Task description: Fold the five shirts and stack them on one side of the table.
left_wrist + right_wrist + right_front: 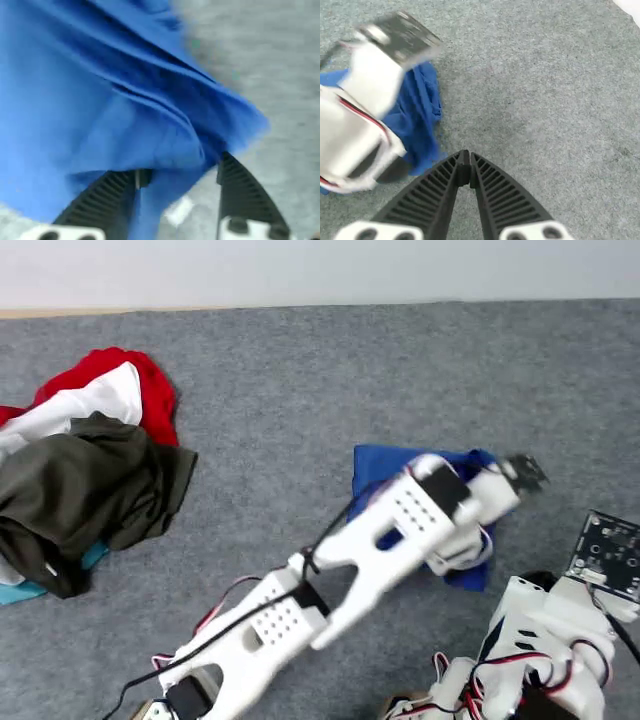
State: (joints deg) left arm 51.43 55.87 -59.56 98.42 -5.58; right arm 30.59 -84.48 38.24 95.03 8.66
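Note:
A blue shirt [385, 465] lies bunched on the grey table right of centre. My left arm [380, 540] stretches from the front edge over it. In the left wrist view the blue shirt [100, 100] takes up most of the frame, and my left gripper [182, 165] stands open with a hanging fold and a white label between its black fingers [240, 190]. My right gripper [470, 167] is shut and empty above bare table, beside the blue shirt [420, 115]. A pile at the far left holds a red shirt [110, 365], a white shirt [90, 405], a dark shirt [90, 490] and a teal one [25, 590].
My right arm [540, 640] is folded back at the front right corner. The grey table [300, 390] has open room in the middle and at the back. The table's far edge meets a pale wall [320, 270].

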